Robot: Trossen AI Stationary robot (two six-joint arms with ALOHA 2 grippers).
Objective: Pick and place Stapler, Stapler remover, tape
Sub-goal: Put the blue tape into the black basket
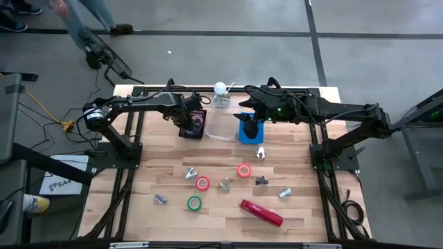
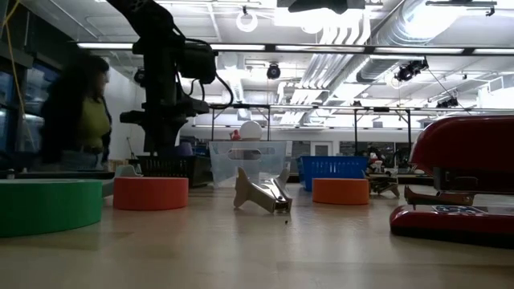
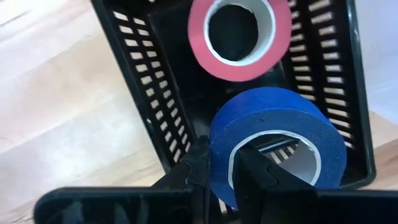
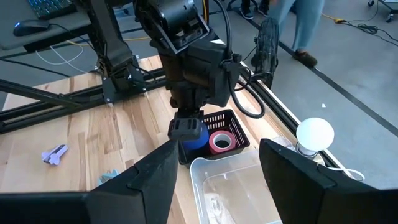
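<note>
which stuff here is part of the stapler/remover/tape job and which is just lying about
Job:
glossy red stapler
green tape roll
two red-orange tape rolls
blue tape roll in left gripper
metal staple removers

Lying about:
white bulb
yellow cable

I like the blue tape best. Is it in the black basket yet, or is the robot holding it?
Both, nearly: the left gripper is shut on the blue tape roll, holding it in the black basket beside the pink roll.

Readable text: almost none.
A white sheet [image 1: 61, 182] on the floor beside the table shows "SA"; the rest is illegible.
</note>
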